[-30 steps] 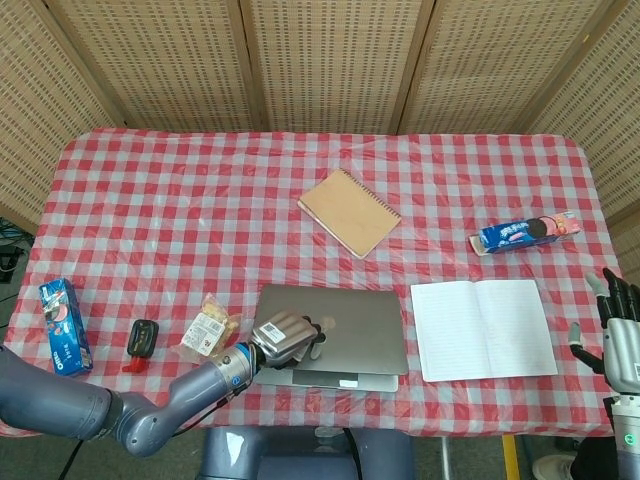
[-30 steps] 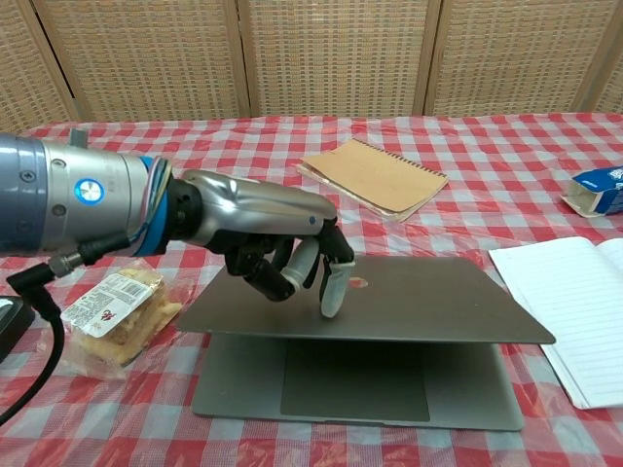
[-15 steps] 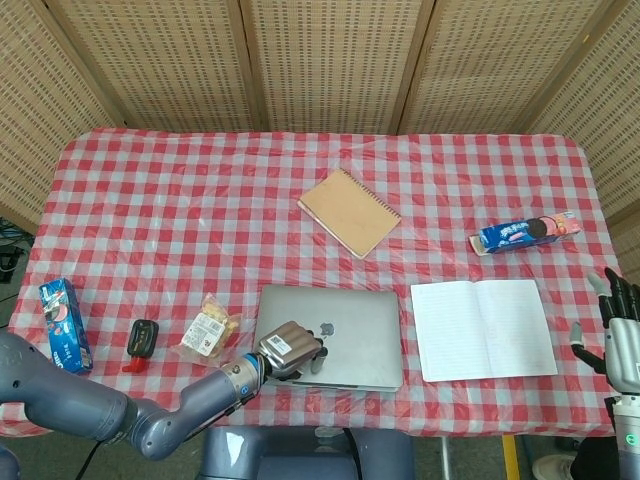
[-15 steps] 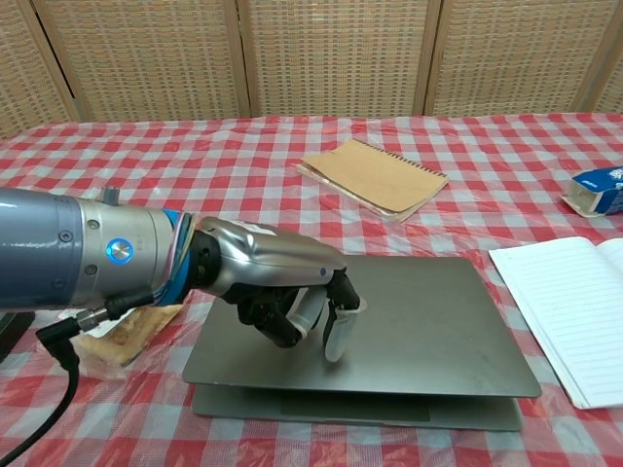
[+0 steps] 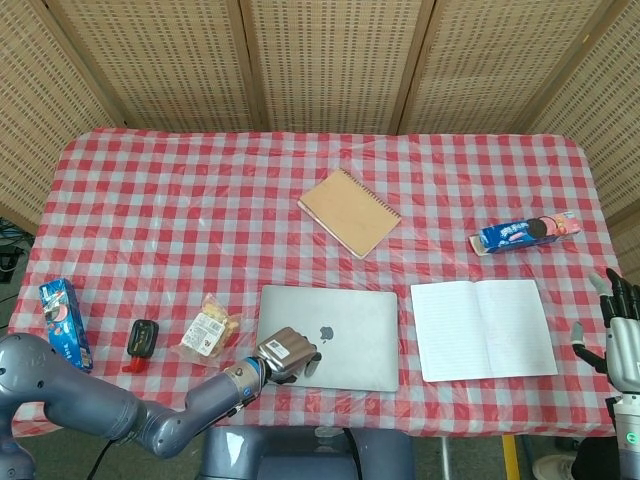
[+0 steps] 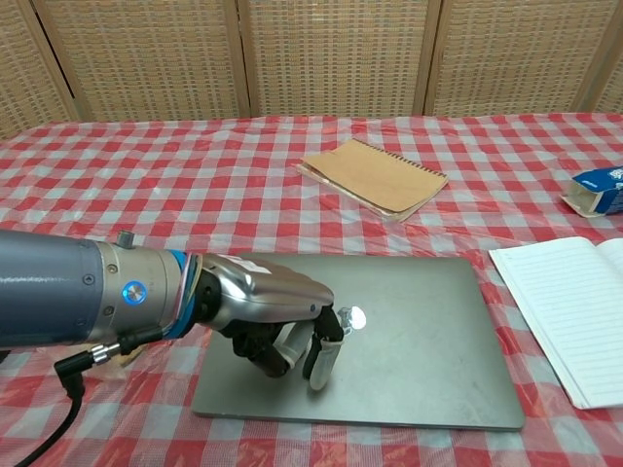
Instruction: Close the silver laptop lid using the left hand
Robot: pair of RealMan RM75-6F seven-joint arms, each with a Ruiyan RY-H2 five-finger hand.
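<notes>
Left hand (image 6: 277, 326) sits on the flat silver laptop lid (image 6: 409, 336), fingers curled under the palm with nothing in them, fingertips (image 6: 319, 370) pressing the lid near its front-left part; in the head view the same hand (image 5: 285, 352) covers the lid's near-left corner. The silver laptop (image 5: 328, 337) lies fully closed, flat on the red-and-white checked tablecloth (image 5: 180, 230) at the near edge of the table, centre. Right hand (image 5: 622, 335) shows only at the far right edge of the head view, off the table's right side, fingers upright and spread apart, holding nothing. Just right of the laptop, an open white lined notebook (image 5: 484, 329) lies flat, close to the laptop but not touching. Left of the laptop, a clear-wrapped snack packet (image 5: 209, 329), then a small black key fob with a red part (image 5: 141, 340), then a blue cookie box (image 5: 64, 325) near the left table edge, all apart from each other. Farther back on the right, a blue cookie package with its end open (image 5: 524, 232) lies on its side. Beyond the laptop, mid-table, a tan spiral-bound notebook (image 5: 349, 211) lies closed and turned at an angle. Woven wicker screen panels (image 5: 320, 60) stand behind the table.
</notes>
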